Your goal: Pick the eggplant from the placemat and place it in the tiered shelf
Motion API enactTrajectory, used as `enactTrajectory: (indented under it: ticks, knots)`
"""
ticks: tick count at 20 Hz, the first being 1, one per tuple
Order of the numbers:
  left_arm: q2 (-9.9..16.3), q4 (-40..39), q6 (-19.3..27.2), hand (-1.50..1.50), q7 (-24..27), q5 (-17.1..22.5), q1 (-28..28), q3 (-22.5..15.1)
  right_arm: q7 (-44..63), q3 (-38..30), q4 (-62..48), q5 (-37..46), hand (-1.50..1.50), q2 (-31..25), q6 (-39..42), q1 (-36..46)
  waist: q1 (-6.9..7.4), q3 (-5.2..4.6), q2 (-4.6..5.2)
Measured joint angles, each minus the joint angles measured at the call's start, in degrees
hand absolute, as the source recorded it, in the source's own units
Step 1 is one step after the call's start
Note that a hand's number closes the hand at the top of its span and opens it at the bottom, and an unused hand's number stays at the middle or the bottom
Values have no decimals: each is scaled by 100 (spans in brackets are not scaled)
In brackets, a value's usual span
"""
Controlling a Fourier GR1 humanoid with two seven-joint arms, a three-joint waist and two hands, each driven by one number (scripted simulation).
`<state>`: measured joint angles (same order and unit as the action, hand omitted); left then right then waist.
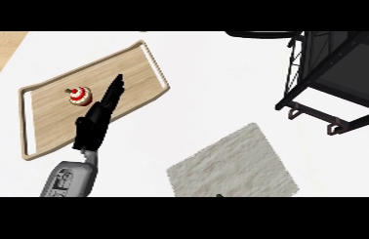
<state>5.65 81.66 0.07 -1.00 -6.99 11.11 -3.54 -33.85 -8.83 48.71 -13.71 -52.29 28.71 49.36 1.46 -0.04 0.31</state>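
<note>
Head view: left hand (pixel 101 115) up over the wooden tray (pixel 43 135) at far left, fingers straight and together, holding nothing, resting beside a small red-and-white toy (pixel 79 96). Right hand nowhere in view. Grey placemat (pixel 234 167) lying near and right of centre. Eggplant hard to find; only a tiny dark speck (pixel 219 195) at the mat's near edge, possibly its tip, cannot tell for sure. Black tiered shelf (pixel 324 72) standing far right, well apart from the mat.

Judging the step: reach for the pick not yet made. Best to come down over the mat's near edge, curl round the eggplant's middle, lift clear, then carry right and far into a shelf tier.
</note>
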Motion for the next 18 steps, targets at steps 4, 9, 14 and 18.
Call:
enactTrajectory:
  ticks: [4, 9, 14, 18]
  knots:
    - [-5, 6, 0, 0, 69, -42, -73, 1, -65, 44, -435, 237, 150, 110, -11, 327, -32, 11, -18]
    - [-29, 11, -19, 0, 24, -27, 2, 18, -174, 218, -790, 889, -150, 43, -632, 513, -10, -5, -17]
    - [-66, 58, -9, 0, -109, -45, 71, 11, -378, 271, -1422, 1407, -150, 36, -1073, 745, 1, -31, -25]
    - [-69, 93, -40, 0, -128, -32, 73, 17, -433, 139, -2032, 1430, -150, 17, -859, 1035, 28, -18, -6]
